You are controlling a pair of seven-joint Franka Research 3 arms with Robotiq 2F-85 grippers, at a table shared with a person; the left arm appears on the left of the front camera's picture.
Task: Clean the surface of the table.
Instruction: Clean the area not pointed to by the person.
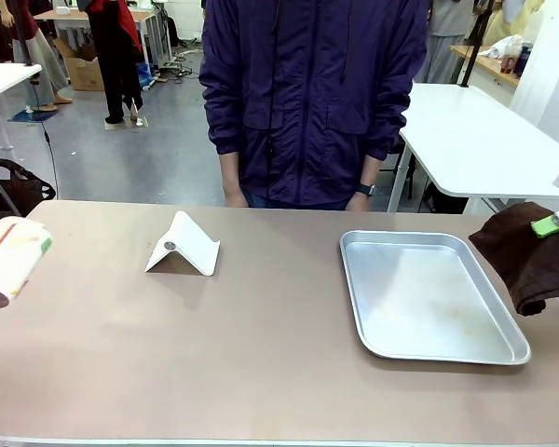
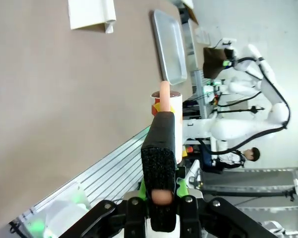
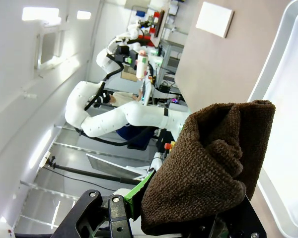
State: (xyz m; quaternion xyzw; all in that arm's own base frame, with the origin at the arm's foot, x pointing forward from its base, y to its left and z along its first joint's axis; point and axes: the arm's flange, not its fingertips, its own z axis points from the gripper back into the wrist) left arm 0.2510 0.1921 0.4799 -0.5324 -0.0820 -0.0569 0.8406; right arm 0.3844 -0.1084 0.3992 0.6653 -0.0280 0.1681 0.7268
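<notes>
I see the table point(image 1: 261, 354) spreading wide before me, bearing a silver tray point(image 1: 429, 296) and a white folded stand point(image 1: 184, 246). My right gripper point(image 1: 552, 223) is clamped on a brown cloth point(image 1: 526, 253) at its right edge; my left gripper point(image 2: 161, 191) is clamped on a white bottle point(image 1: 14, 256).

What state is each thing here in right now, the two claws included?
Left gripper: shut on a spray bottle, held above the table.
Right gripper: shut on a brown cloth, hanging off its fingers.
Metal tray: empty, flat.
White stand: upright, untouched.
</notes>
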